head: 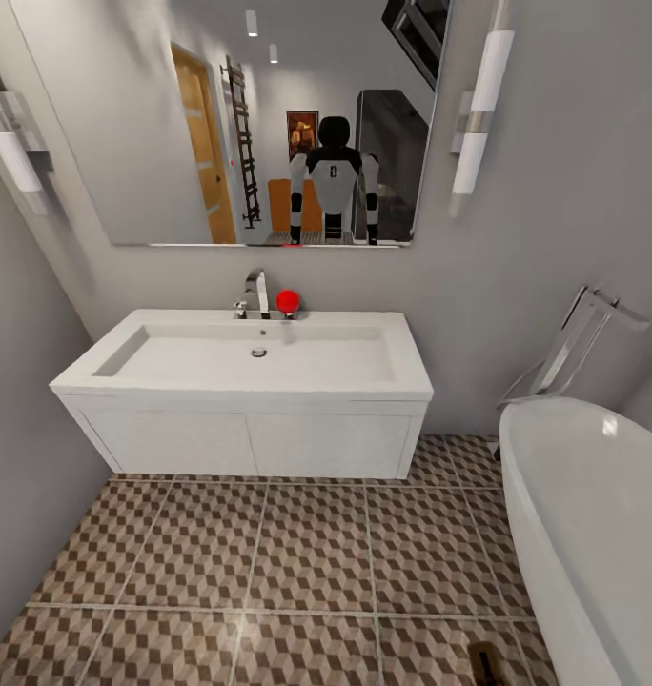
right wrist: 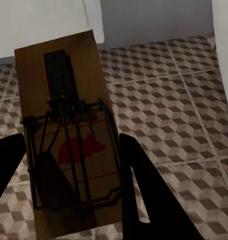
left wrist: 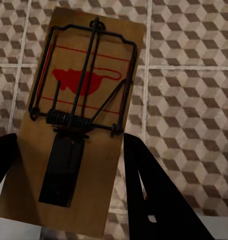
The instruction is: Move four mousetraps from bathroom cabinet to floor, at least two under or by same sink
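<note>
Head: sink [head: 240, 367]. Each claw [left wrist: 69, 150] [right wrist: 69, 150] apparently pinching 1 mousetrap [left wrist: 79, 125] [right wrist: 69, 145].

The bathroom sink [head: 259, 357] sits on its vanity unit [head: 245, 440] against the wall, below the mirror [head: 269, 114], with the bathtub [head: 593, 534] to its right. The bathroom floor [head: 307, 572] spreads before both. A mousetrap [left wrist: 76, 125] lies between the left end effector's fingers [left wrist: 159, 195]; another mousetrap [right wrist: 66, 145] lies between the right's.

I am facing a grey wall [head: 555, 238] hung with a wide mirror [head: 278, 114] between two tube lamps [head: 478, 124]. A white bathtub [head: 593, 534] with a chrome standing tap [head: 579, 338] curves in at my right. The mirror reflects an orange door [head: 204, 143] and ceiling spotlights [head: 252, 23].
</note>
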You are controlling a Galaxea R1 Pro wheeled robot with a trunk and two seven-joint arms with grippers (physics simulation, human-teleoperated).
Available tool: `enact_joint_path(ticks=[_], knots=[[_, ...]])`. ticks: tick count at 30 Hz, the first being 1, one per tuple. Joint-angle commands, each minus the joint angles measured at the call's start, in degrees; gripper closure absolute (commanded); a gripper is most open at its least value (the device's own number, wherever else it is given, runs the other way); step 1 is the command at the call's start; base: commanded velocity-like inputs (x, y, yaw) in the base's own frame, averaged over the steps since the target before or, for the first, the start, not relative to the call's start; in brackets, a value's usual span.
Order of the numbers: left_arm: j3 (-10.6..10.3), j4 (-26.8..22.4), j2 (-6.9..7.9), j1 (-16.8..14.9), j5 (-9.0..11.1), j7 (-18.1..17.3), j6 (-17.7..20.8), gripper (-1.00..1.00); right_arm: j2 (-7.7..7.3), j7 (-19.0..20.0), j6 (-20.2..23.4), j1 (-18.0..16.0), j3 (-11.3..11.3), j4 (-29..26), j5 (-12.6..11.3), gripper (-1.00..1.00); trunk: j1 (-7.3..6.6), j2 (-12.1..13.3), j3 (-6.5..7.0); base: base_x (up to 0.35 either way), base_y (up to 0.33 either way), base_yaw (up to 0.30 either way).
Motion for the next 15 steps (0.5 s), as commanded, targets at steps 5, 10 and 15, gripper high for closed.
enact_joint_path(ticks=[5,10,15], knots=[[-0.4,-16.2,0.26,-0.04,0.29,0.73,17.67,1.0,-0.13,-4.54,16.25,-0.93,0.25,-10.65,10.31,1.0,0.0,-0.04,-0.07,0.0,0.0,0.0],[-0.33,-26.62,0.14,-0.61,0.35,0.86,24.35,1.0,-0.03,-13.03,23.99,-1.93,0.13,-23.02,17.8,1.0,0.0,-0.04,-0.07,0.0,0.0,0.0],[-0.31,-33.87,-0.09,-3.81,0.38,1.21,33.88,1.0,0.06,-18.53,33.15,-3.91,0.1,-36.0,19.46,1.0,0.0,-0.04,-0.07,0.0,0.0,0.0]])
